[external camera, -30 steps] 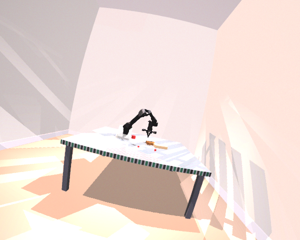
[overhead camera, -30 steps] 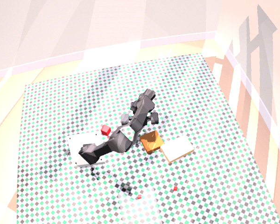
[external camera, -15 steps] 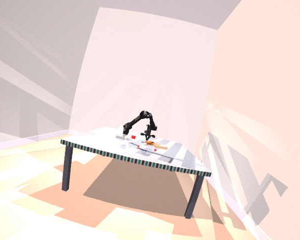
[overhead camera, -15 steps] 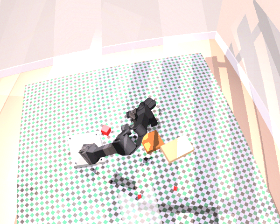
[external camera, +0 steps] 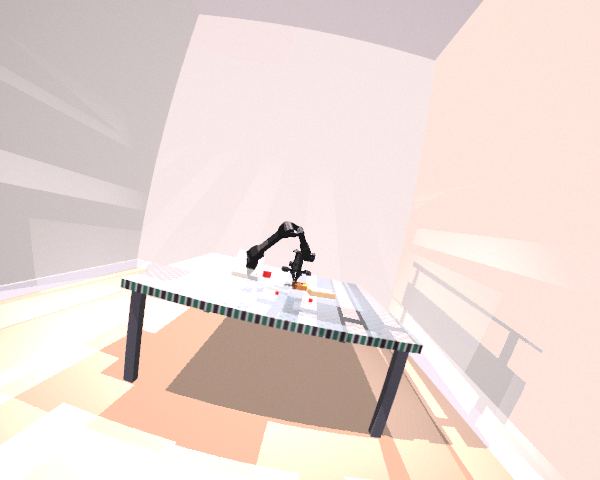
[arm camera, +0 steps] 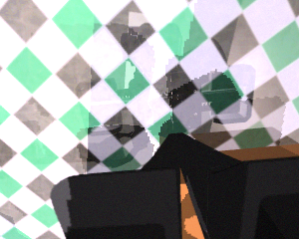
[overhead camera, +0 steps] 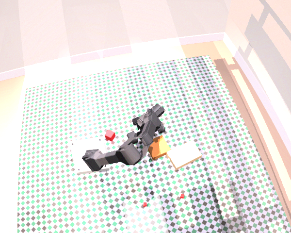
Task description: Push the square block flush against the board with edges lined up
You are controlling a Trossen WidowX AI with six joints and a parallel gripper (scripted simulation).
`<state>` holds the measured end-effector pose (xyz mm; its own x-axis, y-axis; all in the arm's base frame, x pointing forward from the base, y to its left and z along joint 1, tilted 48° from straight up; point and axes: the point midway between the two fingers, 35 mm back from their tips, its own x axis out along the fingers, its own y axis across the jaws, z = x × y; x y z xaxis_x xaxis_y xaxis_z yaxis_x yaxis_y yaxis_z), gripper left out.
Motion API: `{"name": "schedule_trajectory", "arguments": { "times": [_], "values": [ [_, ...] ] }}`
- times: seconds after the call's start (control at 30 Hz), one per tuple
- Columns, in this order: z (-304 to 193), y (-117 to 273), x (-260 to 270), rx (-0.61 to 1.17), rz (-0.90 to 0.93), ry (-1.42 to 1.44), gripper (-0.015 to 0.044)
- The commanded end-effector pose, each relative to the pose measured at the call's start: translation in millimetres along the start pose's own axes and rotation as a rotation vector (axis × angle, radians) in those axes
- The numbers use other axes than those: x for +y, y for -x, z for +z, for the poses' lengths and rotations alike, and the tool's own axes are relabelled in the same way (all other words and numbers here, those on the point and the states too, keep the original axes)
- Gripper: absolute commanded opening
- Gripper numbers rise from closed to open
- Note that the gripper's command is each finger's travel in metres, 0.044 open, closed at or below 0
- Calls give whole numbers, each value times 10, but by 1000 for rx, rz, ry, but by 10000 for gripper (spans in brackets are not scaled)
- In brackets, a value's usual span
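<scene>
The square block [overhead camera: 158,147] [external camera: 300,285], orange and flat, lies on the checkered surface [overhead camera: 65,112] [external camera: 212,289] [arm camera: 27,70], near the middle in the top view. The pale wooden board [overhead camera: 184,154] [external camera: 322,293] sits at the block's 4 o'clock, their corners meeting or nearly so, with a wedge between their sides. The jaws [external camera: 294,281] are pressed together on nothing, down by the block; I can't tell whether they touch it. Farther out, a red cube [overhead camera: 110,135] [external camera: 266,274] sits at 10 o'clock, and 2 tiny red cubes lie toward 5 and 6 o'clock.
</scene>
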<state>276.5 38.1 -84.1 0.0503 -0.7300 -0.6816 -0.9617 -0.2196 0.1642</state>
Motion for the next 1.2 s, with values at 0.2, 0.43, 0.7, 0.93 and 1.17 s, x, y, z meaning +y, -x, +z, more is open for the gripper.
{"name": "schedule_trajectory", "arguments": {
  "times": [0.2,0.43,0.7,0.93,1.17],
  "values": [
    [-97,-2,-3,1,0,4,0],
    [7,0,-11,1,-1,4,0],
    [140,0,-15,0,-1,4,0],
    [256,-2,-13,1,0,3,0],
    [371,-6,-7,2,0,3,0]
  ]
}}
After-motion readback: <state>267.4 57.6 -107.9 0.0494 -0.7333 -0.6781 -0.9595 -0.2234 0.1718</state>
